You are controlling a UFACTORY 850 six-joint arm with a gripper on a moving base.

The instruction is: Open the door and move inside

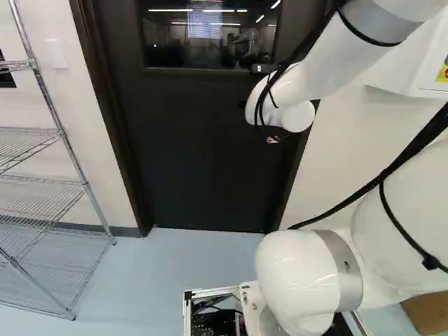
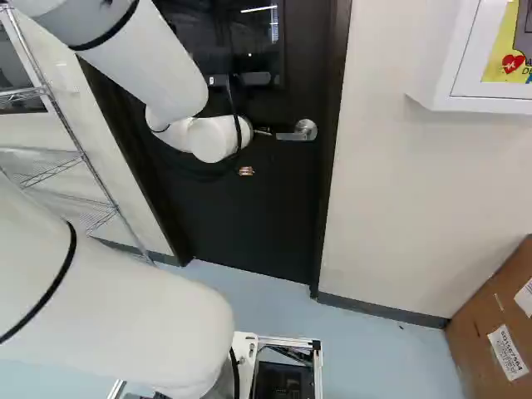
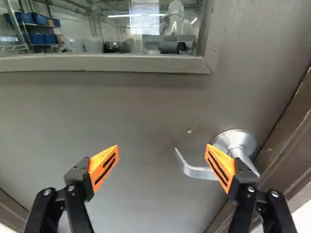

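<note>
Lever handle (image 3: 197,172): on door (image 3: 146,107), near frame (image 3: 286,150); lever approx. horiz., tip between the spread fingers of the end effector (image 3: 162,147); contact unconfirmed. Door shut; unlatching, opening and base entry remain. Arm (image 2: 158,66) extended fwd., wrist approx. at handle ht.

The door (image 1: 196,175) is black, its frame (image 3: 291,138) dark brown; the handle (image 3: 199,172) is silver; the fingers (image 3: 75,206) are black, the pads (image 3: 99,160) orange with black stripes; the arm (image 1: 290,273) is white with grey and black bands; the wall (image 2: 391,208) is cream, the floor (image 1: 182,255) pale blue, the skirting (image 2: 374,309) grey; the box (image 2: 474,332) is brown with white labels (image 2: 505,351); the sign (image 2: 496,37) is yellow with a red heart (image 2: 513,63); the bins (image 3: 39,39) are blue.
</note>
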